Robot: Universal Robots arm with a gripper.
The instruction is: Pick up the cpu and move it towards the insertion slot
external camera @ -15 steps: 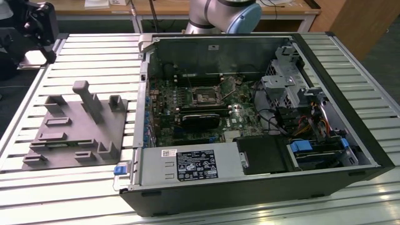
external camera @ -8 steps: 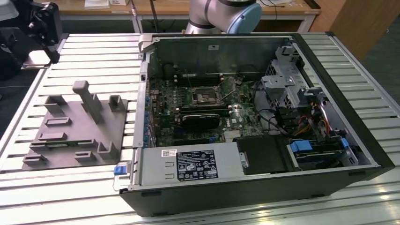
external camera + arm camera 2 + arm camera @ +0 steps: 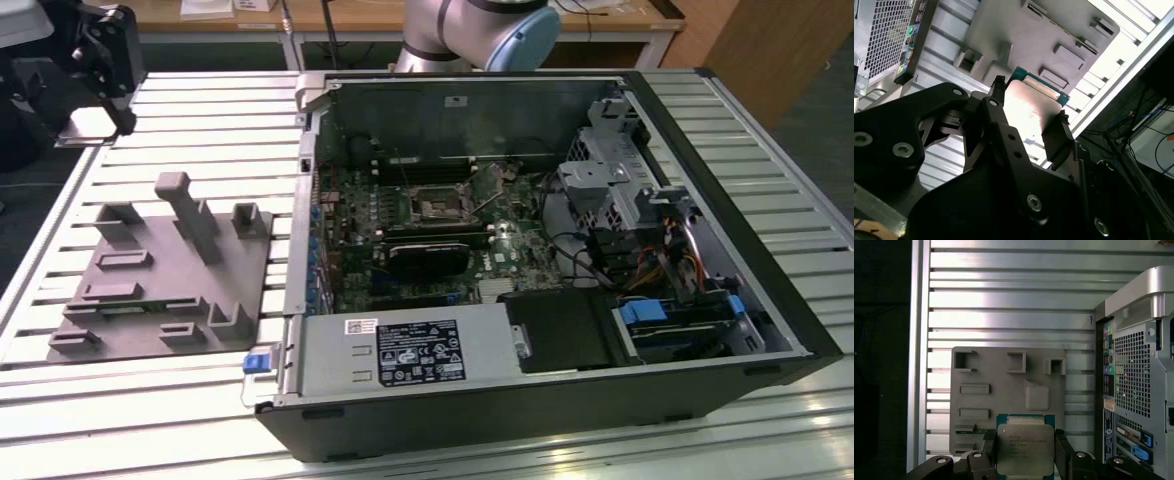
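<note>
claw (image 3: 1025,440) pinching cpu (image 3: 1025,457) on two opposite sides | cpu up off grey fixture (image 3: 1004,385), above its edge | insertion slot (image 3: 438,207) apart from fixture, inside open computer case (image 3: 534,412)

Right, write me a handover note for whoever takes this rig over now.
The gripper is shut on the chip, with a finger on each of two opposite edges.
The chip is lifted, over the grey fixture beside the computer case.
The socket sits inside that open case.
Done: pickup. Left: the chip is not yet at the socket.
</note>
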